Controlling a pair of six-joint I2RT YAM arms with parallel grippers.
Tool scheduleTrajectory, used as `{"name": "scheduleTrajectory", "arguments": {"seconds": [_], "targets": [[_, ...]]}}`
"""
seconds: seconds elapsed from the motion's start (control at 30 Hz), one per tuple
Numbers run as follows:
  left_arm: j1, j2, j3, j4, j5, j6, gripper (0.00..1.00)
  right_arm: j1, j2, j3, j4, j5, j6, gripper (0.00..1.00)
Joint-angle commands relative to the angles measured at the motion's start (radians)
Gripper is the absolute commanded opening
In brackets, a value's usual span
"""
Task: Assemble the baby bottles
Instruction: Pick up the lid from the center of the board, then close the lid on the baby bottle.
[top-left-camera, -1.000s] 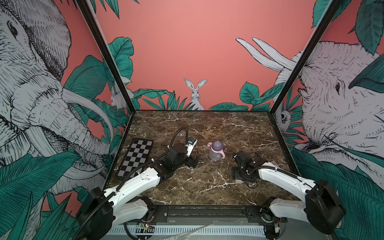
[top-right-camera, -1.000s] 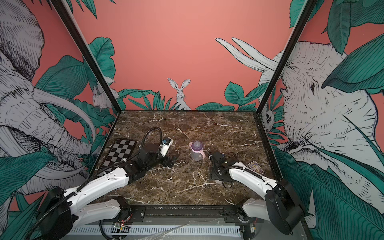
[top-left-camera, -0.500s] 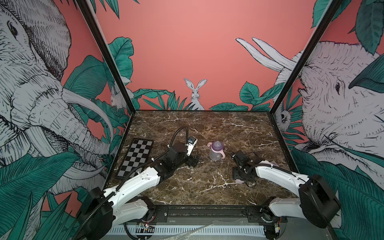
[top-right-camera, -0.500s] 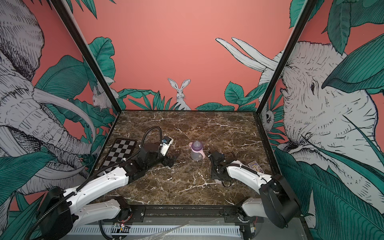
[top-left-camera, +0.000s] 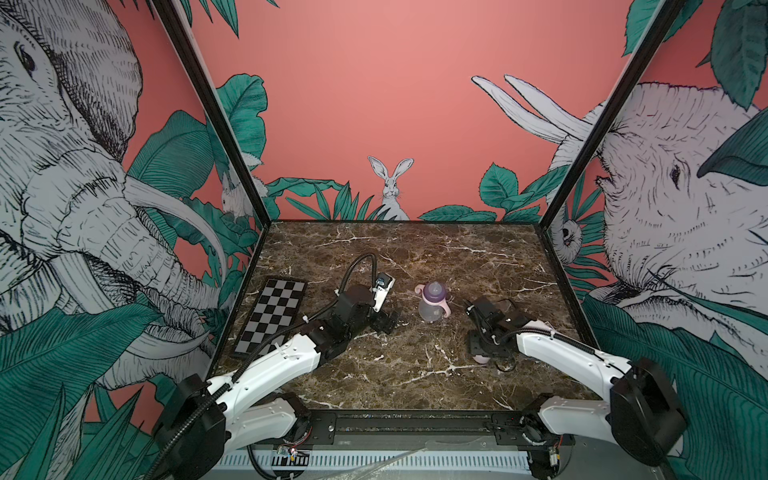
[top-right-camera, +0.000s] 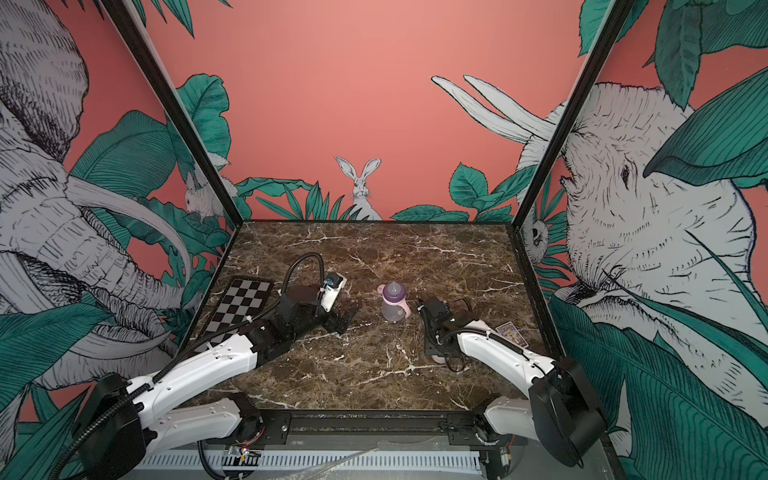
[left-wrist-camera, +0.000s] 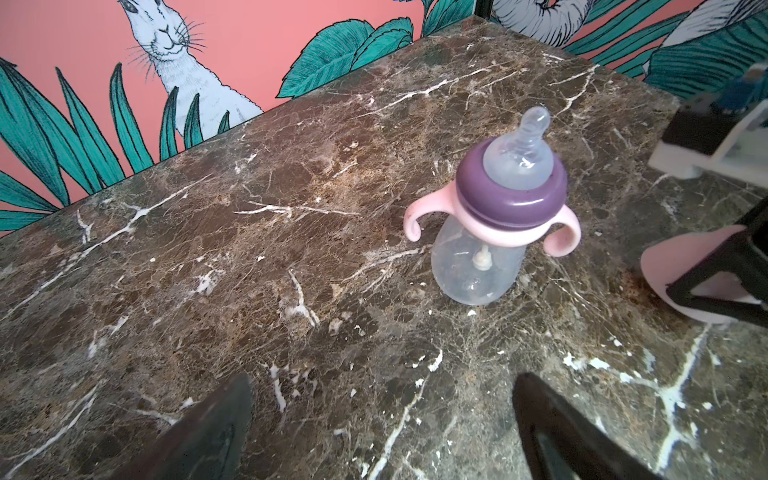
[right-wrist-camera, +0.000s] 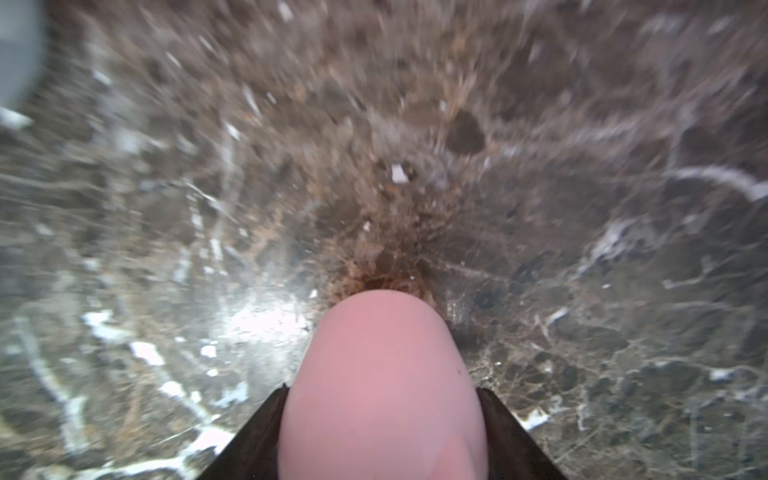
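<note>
Under right end effector (right-wrist-camera: 382, 392), half-hidden cap (right-wrist-camera: 380, 365)

Clear bottle (left-wrist-camera: 473, 270) upright on marble tabletop (top-left-camera: 415, 257), pink handle ring (left-wrist-camera: 419, 216) and purple collar (left-wrist-camera: 511, 199) fitted — pink dome cap (right-wrist-camera: 380, 386) apart.

Checkerboard (top-left-camera: 272, 318) and small card (top-right-camera: 512, 333) lie on marble table (top-left-camera: 415, 249).

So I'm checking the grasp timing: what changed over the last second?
The right gripper narrowed its fingers around the pink dome cap and now touches both its sides; the right arm shifted slightly. The bottle and the open left gripper stayed put.
</note>
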Motion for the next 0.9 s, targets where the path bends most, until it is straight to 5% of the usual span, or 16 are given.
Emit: {"name": "scheduleTrajectory", "arguments": {"seconds": [0.0, 0.5, 0.87], "targets": [[0.007, -0.017, 0.019, -0.012, -0.008, 0.006, 1.0, -0.006, -0.029, 0.089, -0.089, 0.047, -0.053, 0.65], [0.028, -0.01, -0.006, 0.025, 0.022, -0.011, 0.99, -0.022, 0.177, 0.708, -0.322, -0.04, -0.289, 0.65], [0.05, -0.014, -0.008, 0.043, 0.162, 0.036, 1.0, -0.024, 0.389, 1.055, -0.431, -0.177, -0.373, 0.64]]}}
